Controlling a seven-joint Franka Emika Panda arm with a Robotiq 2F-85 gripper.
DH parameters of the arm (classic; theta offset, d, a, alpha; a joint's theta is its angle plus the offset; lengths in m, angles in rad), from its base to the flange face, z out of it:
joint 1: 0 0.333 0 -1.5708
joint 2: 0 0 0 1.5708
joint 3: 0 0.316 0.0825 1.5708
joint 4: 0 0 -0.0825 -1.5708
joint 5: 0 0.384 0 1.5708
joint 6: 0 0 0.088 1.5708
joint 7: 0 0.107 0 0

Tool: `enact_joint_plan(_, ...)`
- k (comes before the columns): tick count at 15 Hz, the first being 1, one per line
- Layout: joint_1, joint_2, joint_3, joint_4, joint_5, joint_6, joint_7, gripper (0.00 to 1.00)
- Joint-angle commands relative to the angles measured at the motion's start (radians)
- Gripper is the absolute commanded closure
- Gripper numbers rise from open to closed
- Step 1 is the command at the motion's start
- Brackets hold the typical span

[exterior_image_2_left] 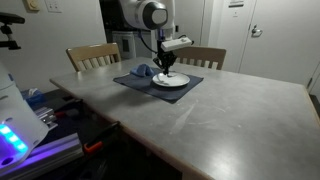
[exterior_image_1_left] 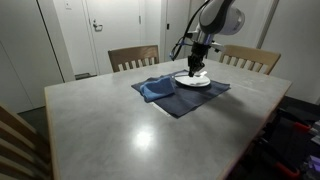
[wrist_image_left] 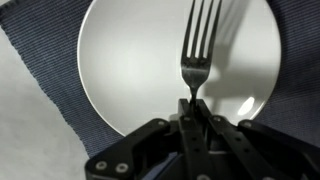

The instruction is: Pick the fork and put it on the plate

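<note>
Fork (wrist_image_left: 200,45), just the one, sat pinched by its handle in the gripper (wrist_image_left: 193,105), jaws clamped tight on the slim silver stem. Its tines pointed away from the wrist camera, right across the white face of the single plate (wrist_image_left: 125,75). Whether the tines touched the plate or hung just above it, the wrist view did not settle, though a soft shadow lay on the plate beside them. One dark blue placemat (wrist_image_left: 40,60) lay under the plate, its woven edge showing around the rim. In an exterior view the arm came down from above, directly over the plate, and one crumpled blue napkin (exterior_image_1_left: 156,89) lay on the placemat just beside the plate. The whole setting rested toward the far side of one grey table (exterior_image_1_left: 120,135). Two wooden chairs stood at that far edge, one (exterior_image_1_left: 133,57) behind the napkin and another (exterior_image_1_left: 252,58) behind the arm.
</note>
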Motion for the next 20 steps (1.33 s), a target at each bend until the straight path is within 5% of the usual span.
enact_joint_plan(1,-0.018,0.091,0.014,0.052,0.045,0.047,0.013,0.98)
enact_joint_plan(12,-0.104,0.14,0.112,0.048,0.043,0.129,0.042,0.98)
enact_joint_plan(13,-0.113,0.136,0.122,0.047,0.037,0.114,0.033,0.65)
enact_joint_plan(14,-0.113,0.126,0.121,0.047,0.03,0.094,0.035,0.64)
enact_joint_plan(20,-0.107,0.029,0.128,0.032,0.024,0.004,0.023,0.23)
